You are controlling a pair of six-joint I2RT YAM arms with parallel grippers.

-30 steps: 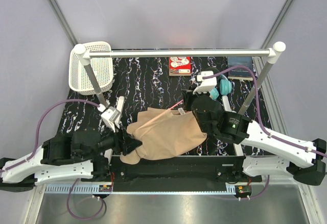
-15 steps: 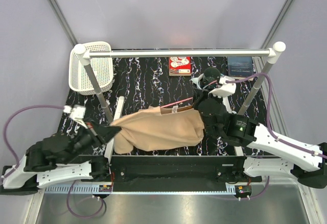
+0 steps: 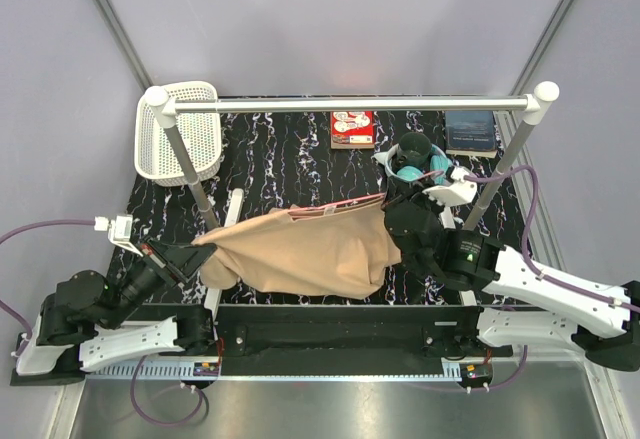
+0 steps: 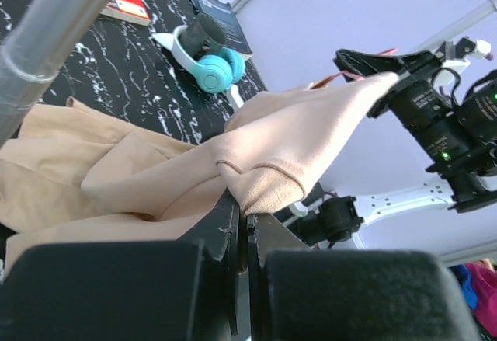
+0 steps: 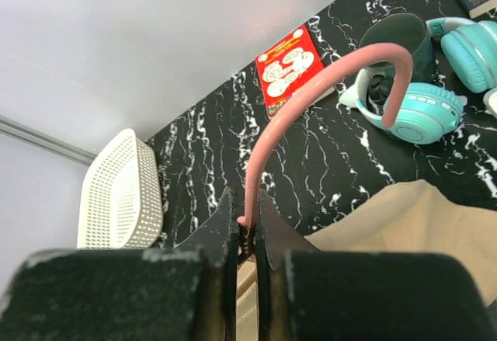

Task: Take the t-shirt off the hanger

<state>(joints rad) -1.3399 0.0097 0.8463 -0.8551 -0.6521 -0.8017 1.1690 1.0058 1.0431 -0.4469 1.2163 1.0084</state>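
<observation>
Holds the tan t-shirt stretched left to right over the marbled worktop, with the left hand clamped on a hemmed edge at its left end and the right hand clamped on the pink wire hanger at the right end, hook curling toward the teal headphones.

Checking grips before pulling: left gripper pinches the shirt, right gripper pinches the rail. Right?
No. The right gripper pinches the hanger instead; the right wrist view shows it. The left gripper does pinch the shirt.
</observation>
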